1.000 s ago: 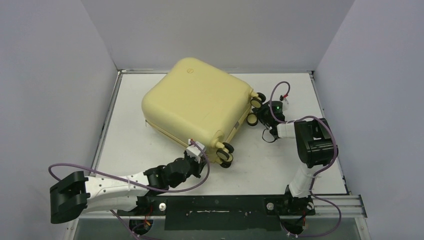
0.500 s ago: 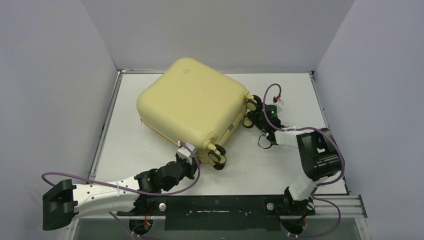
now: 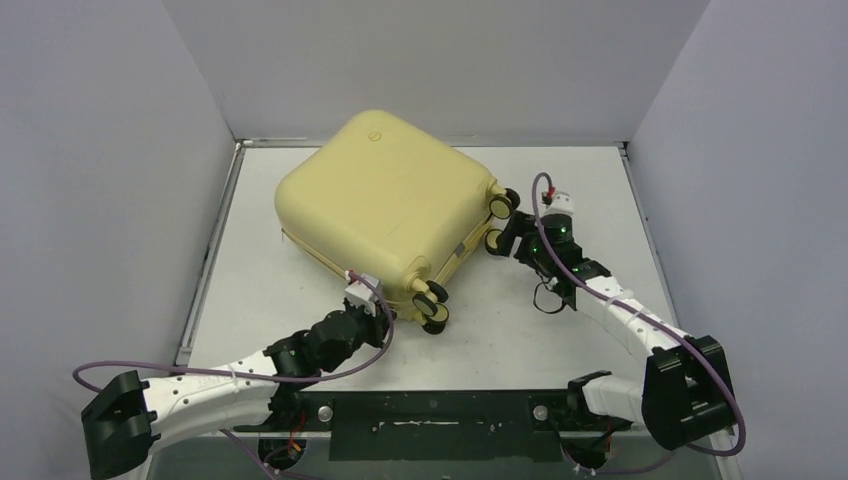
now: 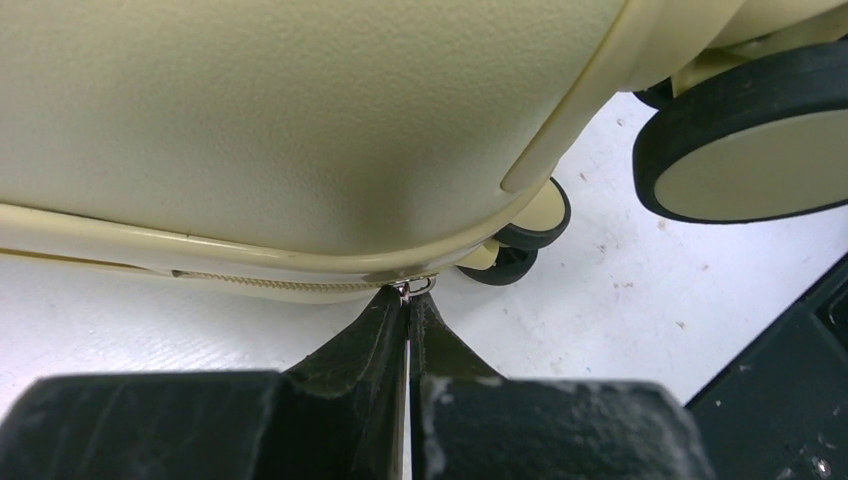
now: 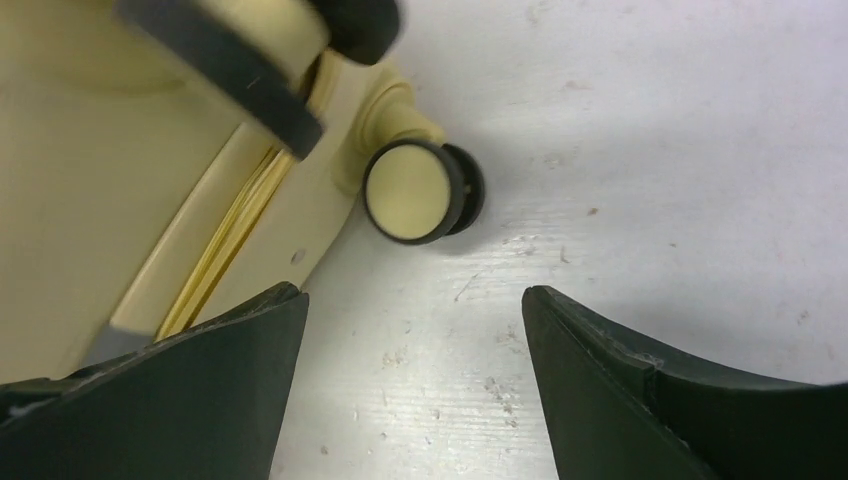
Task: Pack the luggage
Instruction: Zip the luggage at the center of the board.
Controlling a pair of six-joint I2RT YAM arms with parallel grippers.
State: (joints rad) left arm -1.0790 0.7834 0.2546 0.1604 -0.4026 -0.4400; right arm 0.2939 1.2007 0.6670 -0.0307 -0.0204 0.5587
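Observation:
The luggage point(image 3: 385, 200) is a pale yellow hard-shell suitcase lying closed and flat on the white table, wheels toward the right and near side. My left gripper point(image 3: 372, 303) is at its near corner. In the left wrist view the left gripper point(image 4: 408, 296) is shut on the small metal zipper pull point(image 4: 418, 287), right at the zipper seam under the luggage point(image 4: 300, 120). My right gripper point(image 3: 510, 245) is beside the right-hand wheels. In the right wrist view the right gripper point(image 5: 410, 292) stands open over bare table, with a wheel point(image 5: 410, 192) just ahead and the luggage point(image 5: 90, 200) by the left finger.
Grey walls close in the white table point(image 3: 600, 330) on three sides. A black rail point(image 3: 430, 412) runs along the near edge by the arm bases. Purple cables loop from both arms. Another wheel point(image 4: 750, 150) sits close to the right of the left gripper.
The right gripper has opened, and its arm has drawn up and back from the wheels. The luggage has slid slightly left and back, with the left gripper following at its near corner.

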